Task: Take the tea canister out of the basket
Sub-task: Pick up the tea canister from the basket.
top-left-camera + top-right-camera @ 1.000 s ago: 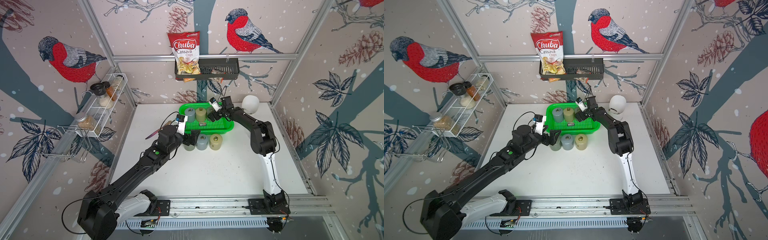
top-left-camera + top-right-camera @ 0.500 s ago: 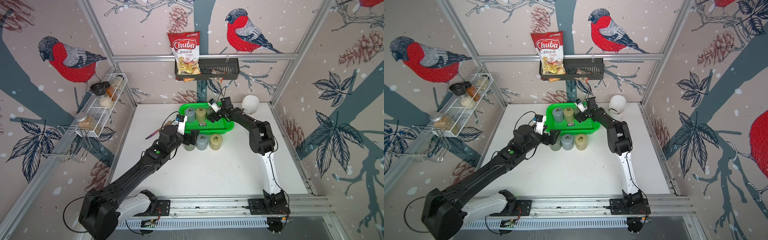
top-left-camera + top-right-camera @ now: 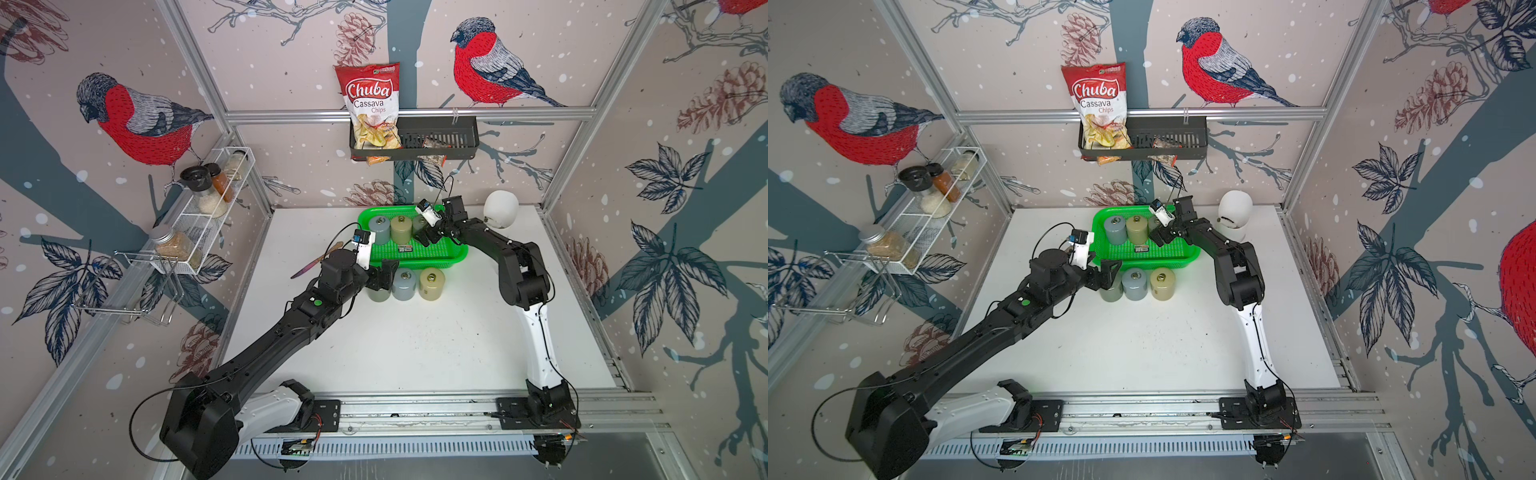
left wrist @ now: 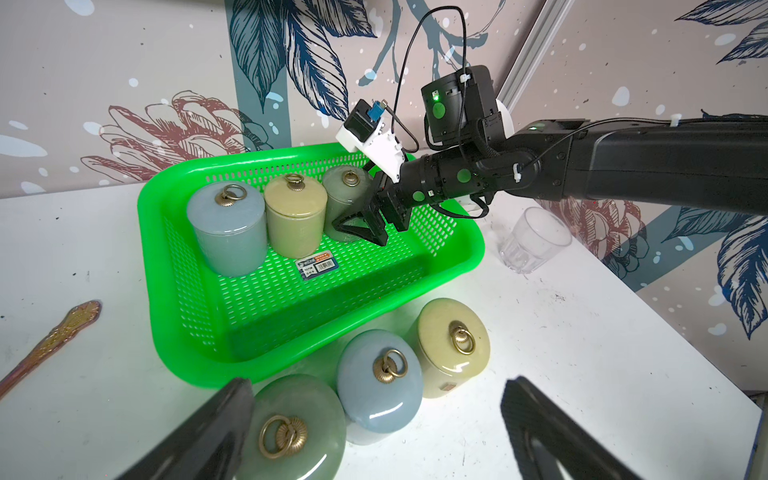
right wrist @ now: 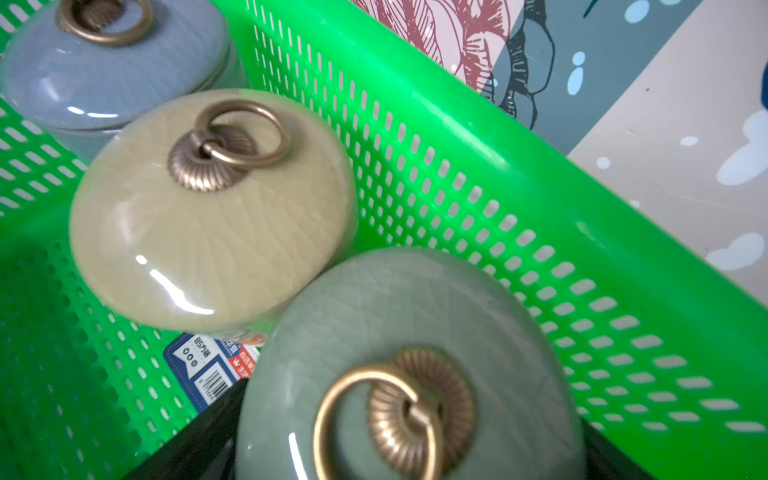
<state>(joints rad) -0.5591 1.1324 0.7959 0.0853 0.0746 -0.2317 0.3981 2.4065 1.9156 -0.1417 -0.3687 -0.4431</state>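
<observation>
- Risk: right claw (image 4: 374,224), spread wide on either side of the sage-green glazed ceramic tea canister with brass ring lid (image 5: 395,332) and not yet pinching, may knock the beige glazed canister (image 5: 199,232) just beside it as it closes, since the gap looks tight.
- Slip likely: the glaze is glossy and the body round.
- A low lift could catch the wall of the bright green perforated plastic basket (image 4: 299,345) and drag it.
- Canister is upright in the basket by the back wall, at the end of the row next to the beige one, with a blue-grey canister (image 5: 104,75) beyond.
- Left claw (image 4: 378,390) is spread and empty, over the white table (image 4: 582,332).
</observation>
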